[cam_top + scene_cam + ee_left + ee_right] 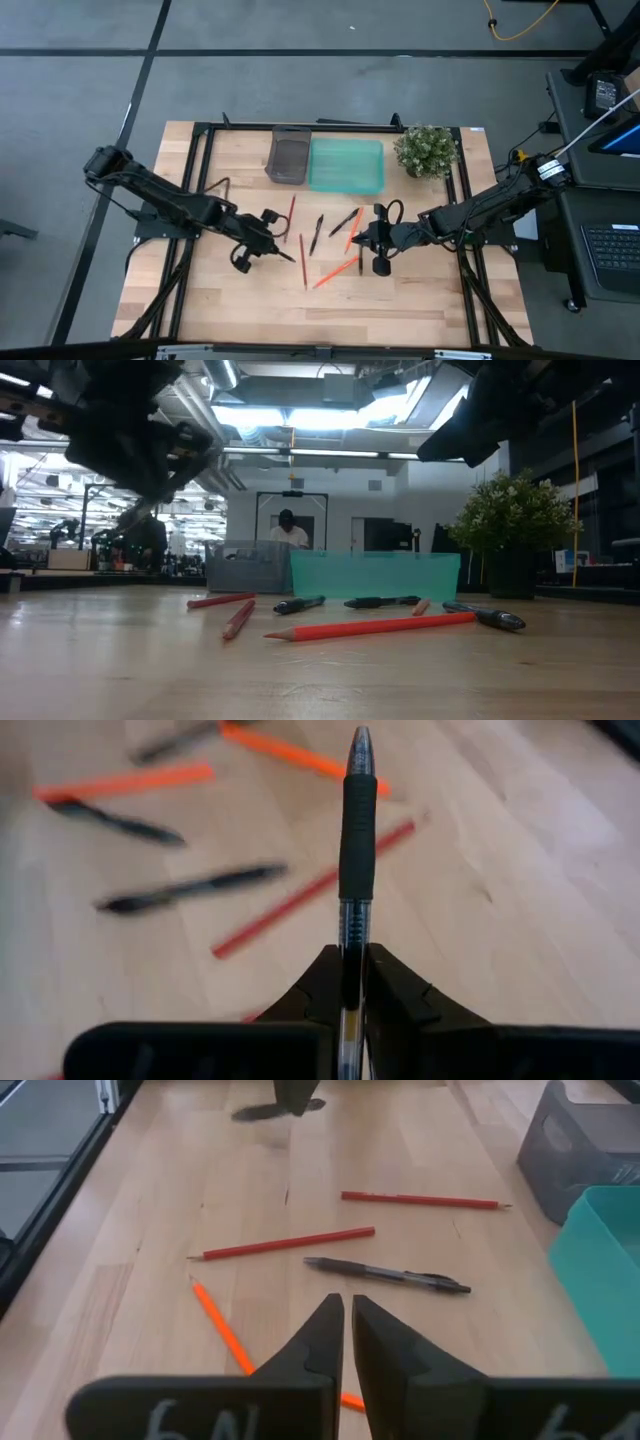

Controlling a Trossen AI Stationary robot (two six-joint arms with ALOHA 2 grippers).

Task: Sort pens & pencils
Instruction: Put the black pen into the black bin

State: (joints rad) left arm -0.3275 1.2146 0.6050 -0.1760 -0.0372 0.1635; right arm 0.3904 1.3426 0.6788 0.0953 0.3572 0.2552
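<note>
One pen [358, 840] clamped in left end effector [352, 982]; right end effector [346, 1330] closed, empty.

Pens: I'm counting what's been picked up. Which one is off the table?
The pen clamped in the left gripper; the other black pens lie loose on the wood.

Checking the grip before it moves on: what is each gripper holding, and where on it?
Left gripper pinches a black pen at its clear barrel, below the rubber grip. Right gripper holds nothing.
</note>
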